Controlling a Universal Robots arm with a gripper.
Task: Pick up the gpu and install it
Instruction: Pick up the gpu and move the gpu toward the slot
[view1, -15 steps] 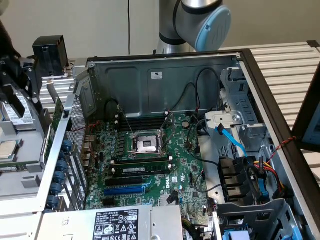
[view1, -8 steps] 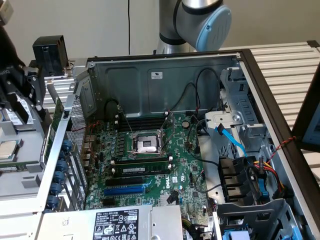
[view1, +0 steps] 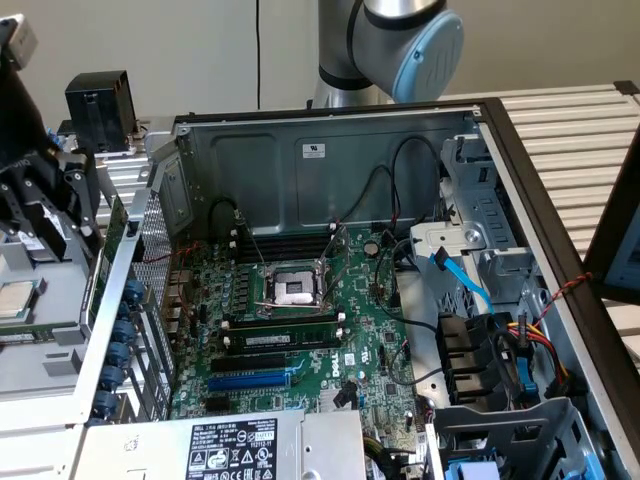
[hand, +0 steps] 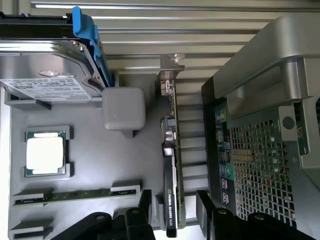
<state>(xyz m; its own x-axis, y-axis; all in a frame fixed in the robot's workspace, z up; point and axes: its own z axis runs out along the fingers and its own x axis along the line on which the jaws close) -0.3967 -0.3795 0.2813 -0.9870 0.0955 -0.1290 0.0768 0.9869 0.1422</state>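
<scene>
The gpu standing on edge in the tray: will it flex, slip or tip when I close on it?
Probably stiff: the gpu is a board backed by a black shroud. It stands on its thin edge, so a sideways nudge may tip it. The open gripper straddles it; the smooth shroud could slip, and exposed parts look fragile.
</scene>
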